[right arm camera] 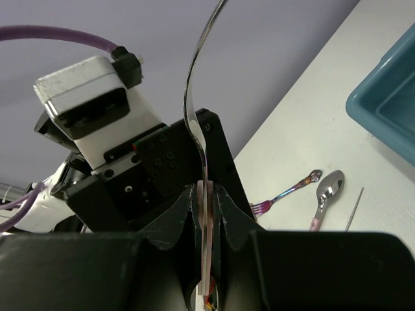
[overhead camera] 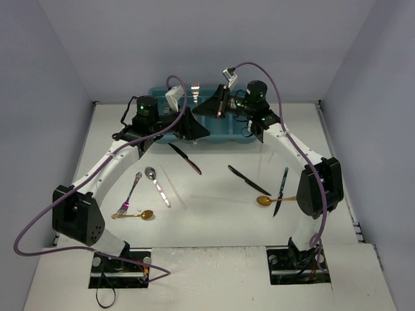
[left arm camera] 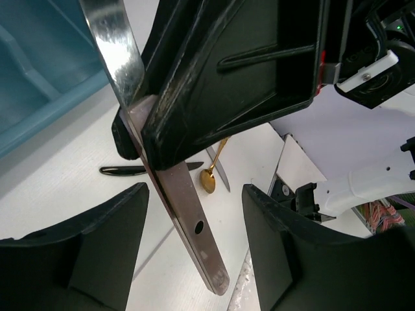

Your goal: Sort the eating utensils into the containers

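Two robot arms meet over the far end of a white table (overhead camera: 214, 227), above a teal tray (overhead camera: 224, 131) with long compartments. The right gripper (right arm camera: 206, 194) has its fingers pressed tight on the handle of a silver utensil (right arm camera: 193, 97) and holds it in the air over the tray. Seen edge-on, it could be a spoon or a fork, but the top view shows the tines of a fork. The left gripper (left arm camera: 194, 194) faces it with fingers apart, one on each side of the utensil's flat handle end, and a gap shows on both sides. That handle end has a small hole.

Loose pieces lie on the table nearer the arm bases. A left black knife (overhead camera: 185, 158) sits just in front of the tray, and a middle black knife (overhead camera: 248, 180) lies to its right. A right dark knife (overhead camera: 281, 190) touches or crosses a right gold spoon (overhead camera: 269, 200). On the left side, a fork (overhead camera: 128, 194) and a silver spoon (overhead camera: 157, 186) lie near each other, with a left gold spoon (overhead camera: 139, 214) just beside the fork's prongs.
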